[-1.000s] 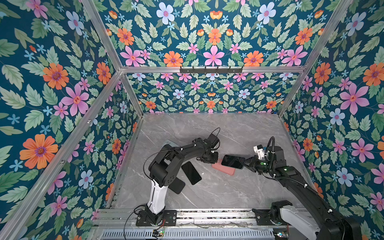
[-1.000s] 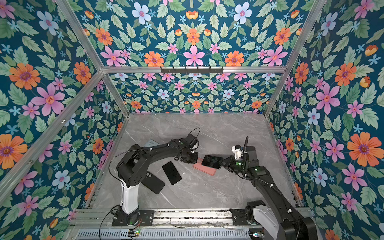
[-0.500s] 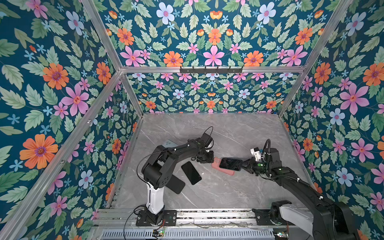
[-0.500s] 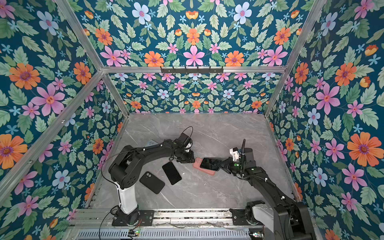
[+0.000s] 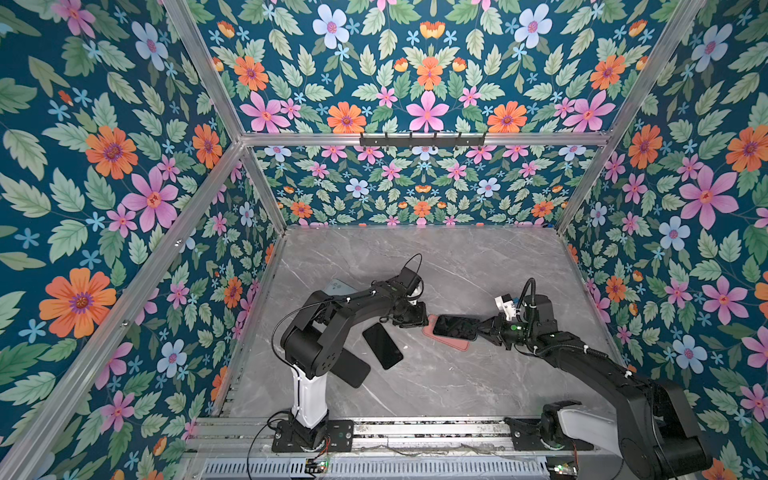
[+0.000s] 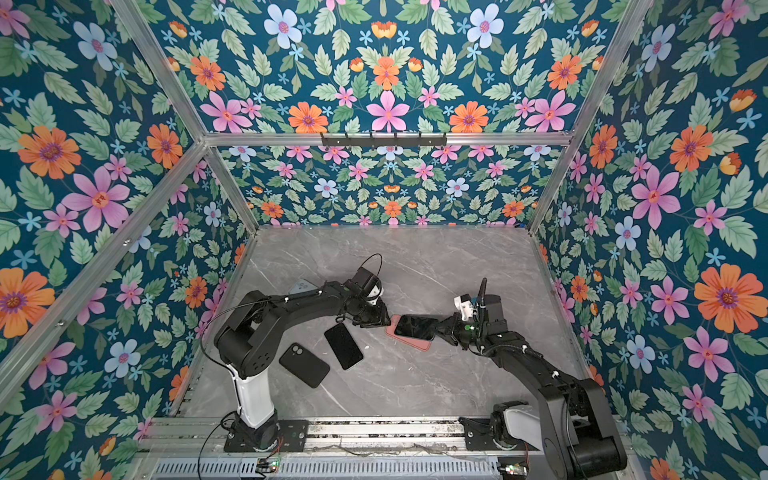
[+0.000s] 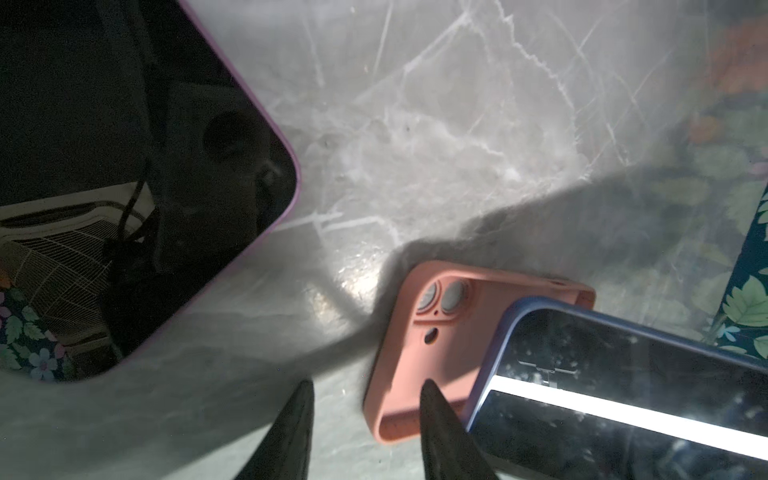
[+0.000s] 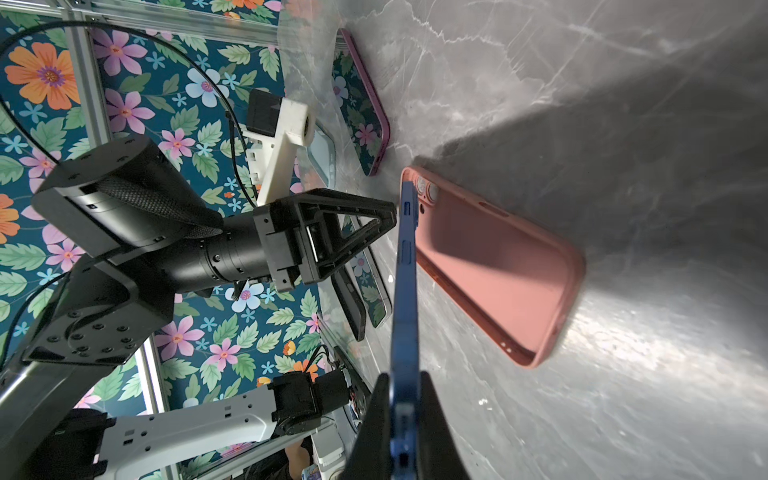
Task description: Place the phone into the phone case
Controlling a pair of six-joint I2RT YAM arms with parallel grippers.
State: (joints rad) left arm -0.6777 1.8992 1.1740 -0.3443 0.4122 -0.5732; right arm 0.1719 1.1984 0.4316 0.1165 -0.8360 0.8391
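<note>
A pink phone case (image 5: 451, 344) (image 6: 409, 343) lies hollow side up on the grey table. My right gripper (image 5: 482, 330) (image 6: 442, 330) (image 8: 404, 380) is shut on one end of the blue-edged phone (image 5: 455, 327) (image 6: 415, 327) (image 8: 405, 270). It holds the phone screen up, tilted just above the case (image 8: 498, 266). My left gripper (image 5: 419, 322) (image 6: 380, 322) (image 7: 366, 384) is open at the camera-hole end of the case (image 7: 415, 353). One finger stands over the case floor, the other over the table outside its rim.
A black-screened phone with a purple rim (image 5: 382, 345) (image 7: 124, 166) lies left of the case. A black case (image 6: 304, 365) lies near the left arm's base. A pale blue-grey case (image 5: 338, 286) shows behind the left arm. The table (image 5: 457, 386) is walled on three sides.
The left gripper's jaws have spread apart at the case's end. The right gripper has brought the phone a little leftward and lower over the pink case.
</note>
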